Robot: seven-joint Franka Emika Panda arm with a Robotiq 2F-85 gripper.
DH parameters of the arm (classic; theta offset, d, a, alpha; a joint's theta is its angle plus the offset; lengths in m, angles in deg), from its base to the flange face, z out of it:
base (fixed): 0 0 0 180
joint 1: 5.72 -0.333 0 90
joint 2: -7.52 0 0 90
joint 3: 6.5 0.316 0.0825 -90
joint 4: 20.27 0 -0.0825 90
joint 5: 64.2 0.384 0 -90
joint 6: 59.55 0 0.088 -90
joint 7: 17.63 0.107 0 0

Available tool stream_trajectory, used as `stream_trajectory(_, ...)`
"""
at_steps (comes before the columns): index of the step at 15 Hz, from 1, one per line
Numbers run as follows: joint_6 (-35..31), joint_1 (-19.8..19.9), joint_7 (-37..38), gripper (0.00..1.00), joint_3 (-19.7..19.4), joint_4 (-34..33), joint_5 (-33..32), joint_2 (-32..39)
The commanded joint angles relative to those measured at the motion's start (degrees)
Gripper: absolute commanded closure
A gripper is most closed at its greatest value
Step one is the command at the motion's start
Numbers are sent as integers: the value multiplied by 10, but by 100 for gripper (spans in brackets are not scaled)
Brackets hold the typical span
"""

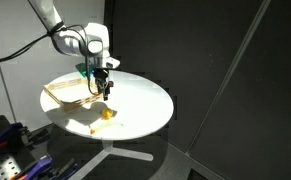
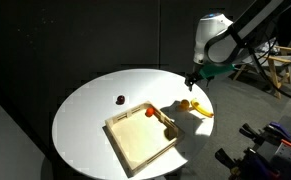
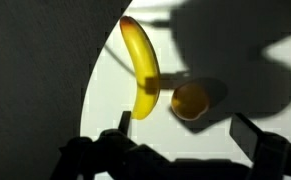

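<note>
A yellow banana [image 3: 140, 70] lies on the round white table [image 3: 105, 105], with a small orange fruit [image 3: 190, 100] right beside it. My gripper [image 3: 190, 135] hangs above them, open, nothing between its dark fingers [image 3: 255, 135]. The orange fruit sits just ahead of the gap between the jaws and the banana lies to the left of it. In both exterior views the gripper [image 1: 104, 90] [image 2: 192, 80] hovers over the banana [image 1: 107, 115] [image 2: 201, 109] near the table's edge. The orange fruit [image 2: 185, 103] lies next to the banana.
A shallow wooden tray [image 2: 135, 143] [image 1: 65, 92] lies on the table, with a red item [image 2: 150, 112] and a brown item [image 2: 168, 123] at its rim. A small dark fruit [image 2: 120, 99] sits on the table apart from it. Dark curtains surround the table.
</note>
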Motion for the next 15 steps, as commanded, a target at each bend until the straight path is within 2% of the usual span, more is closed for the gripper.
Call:
stream_trajectory(1, 48, 21, 19, 0, 14, 24, -1, -51)
stream_trajectory(6, 97, 48, 8, 0, 34, 37, 7, -86)
stream_trajectory(7, 80, 51, 11, 0, 38, 19, -3, -57)
stream_trajectory(15, 90, 57, 10, 0, 45, 28, -2, -70)
